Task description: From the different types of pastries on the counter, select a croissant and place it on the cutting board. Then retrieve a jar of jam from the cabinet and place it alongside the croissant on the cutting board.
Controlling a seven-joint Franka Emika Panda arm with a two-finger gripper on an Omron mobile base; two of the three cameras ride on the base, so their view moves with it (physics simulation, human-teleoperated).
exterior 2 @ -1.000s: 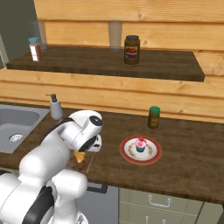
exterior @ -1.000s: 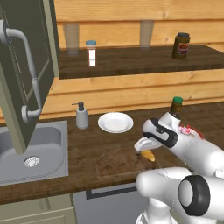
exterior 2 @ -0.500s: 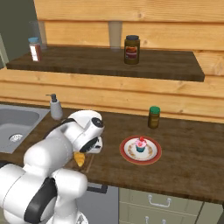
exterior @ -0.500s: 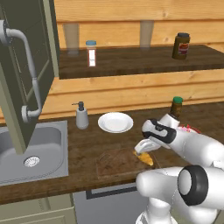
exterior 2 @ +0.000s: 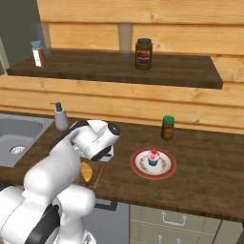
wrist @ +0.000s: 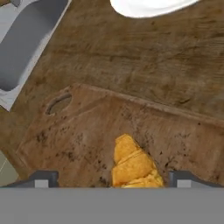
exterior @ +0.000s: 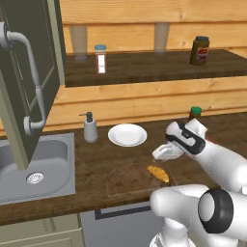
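A: Start with the big things. Where does the job stand?

B: The counter (exterior: 96,159) carries the cutting board (wrist: 87,135) near its front edge, next to the sink (exterior: 29,166). The croissant (wrist: 131,164) lies flat on the board, toward the board's right side as the left base view shows it. I'd say the first half is done: pastry delivered.

A: And the gripper (wrist: 111,178)?

B: It hangs just over the croissant with its two tips spread wide, one on each side of the pastry and touching neither end. Nothing is held.

A: So what comes next?

B: The jam. A dark jar with a label (exterior 2: 143,54) stands on the upper shelf (exterior 2: 190,78) toward its right end, and I take that for the jam jar, though the label is too small to read. A smaller green-lidded jar (exterior 2: 167,127) sits at the back edge of the counter; that looks like something else.

A: What does the move call for?

B: Lifting straight off the croissant so it isn't nudged, then a long reach up and back to the shelf, closing on the jar's sides. The board has bare space left of the croissant for setting it down.

A: Anything nearby to mind?

B: The white plate (exterior: 127,134) behind the board, and the plate with the cupcake (exterior 2: 153,157) to the right.
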